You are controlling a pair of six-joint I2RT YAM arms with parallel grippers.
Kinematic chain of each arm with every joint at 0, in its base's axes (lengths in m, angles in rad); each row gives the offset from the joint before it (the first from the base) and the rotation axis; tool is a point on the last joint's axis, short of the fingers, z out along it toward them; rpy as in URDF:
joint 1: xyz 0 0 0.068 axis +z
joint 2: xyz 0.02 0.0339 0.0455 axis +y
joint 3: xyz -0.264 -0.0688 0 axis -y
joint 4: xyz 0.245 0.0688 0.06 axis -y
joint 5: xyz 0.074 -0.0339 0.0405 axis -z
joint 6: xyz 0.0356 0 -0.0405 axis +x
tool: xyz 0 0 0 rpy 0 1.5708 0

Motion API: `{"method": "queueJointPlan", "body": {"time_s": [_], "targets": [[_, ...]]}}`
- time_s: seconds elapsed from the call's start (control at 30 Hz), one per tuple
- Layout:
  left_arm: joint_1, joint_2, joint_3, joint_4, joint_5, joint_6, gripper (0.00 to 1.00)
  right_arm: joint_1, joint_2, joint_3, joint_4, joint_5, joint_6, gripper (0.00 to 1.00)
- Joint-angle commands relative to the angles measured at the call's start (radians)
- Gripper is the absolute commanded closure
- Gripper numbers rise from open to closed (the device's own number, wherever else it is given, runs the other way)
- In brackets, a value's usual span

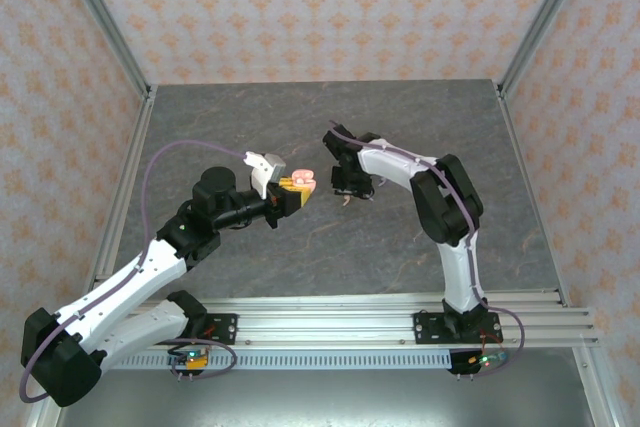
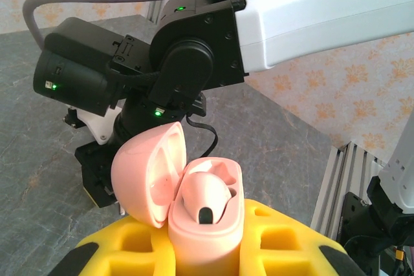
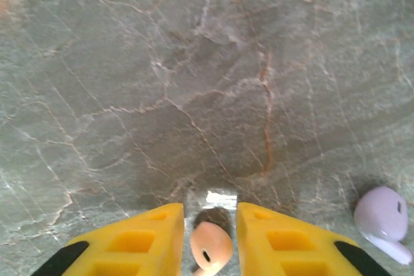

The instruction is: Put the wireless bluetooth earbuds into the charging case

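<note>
1. While your left jaws pinch the base of the charging case (image 2: 207,214), its hinged lid (image 2: 147,174) stands open above them. Both are smooth, glossy salmon-pink plastic, rounded like a pebble. Risk: so slick a curve may twist in the grip under a downward push.
2. Right jaws: yellow, blocky, pocketed. A thin gap shows on each side of the bud, so you cannot tell whether they clamp it or merely flank it.
3. Salmon-pink earbud (image 3: 210,249): tiny, comma-shaped, glossy, between the right jaws. Risk: an off-centre pinch may flick or rotate it, so its stem misses the well.
4. Lilac earbud (image 3: 381,221): same form, lying right of the right jaws. Risk: a sideways sweep may knock it.
5. Table (image 3: 194,63): grey, veined, hard. A dropped bud would likely skid.
</note>
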Motion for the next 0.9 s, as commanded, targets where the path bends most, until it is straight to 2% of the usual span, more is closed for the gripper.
{"method": "queueJointPlan", "body": {"time_s": [0.0, 0.4, 0.63, 0.87], "targets": [[0.010, -0.015, 0.017, 0.002, -0.010, 0.016, 0.93, 0.003, 0.033, 0.034, -0.044, 0.004, -0.021, 0.76], [0.009, -0.026, 0.009, -0.003, -0.014, 0.014, 0.93, 0.026, 0.072, 0.104, -0.106, -0.050, -0.219, 0.79], [0.010, -0.032, 0.005, -0.006, -0.017, 0.012, 0.93, 0.035, 0.077, 0.130, -0.139, -0.029, -0.267, 0.73], [0.009, -0.033, 0.006, -0.007, -0.019, 0.012, 0.93, 0.041, 0.051, 0.127, -0.145, 0.019, -0.242, 0.63]]}}
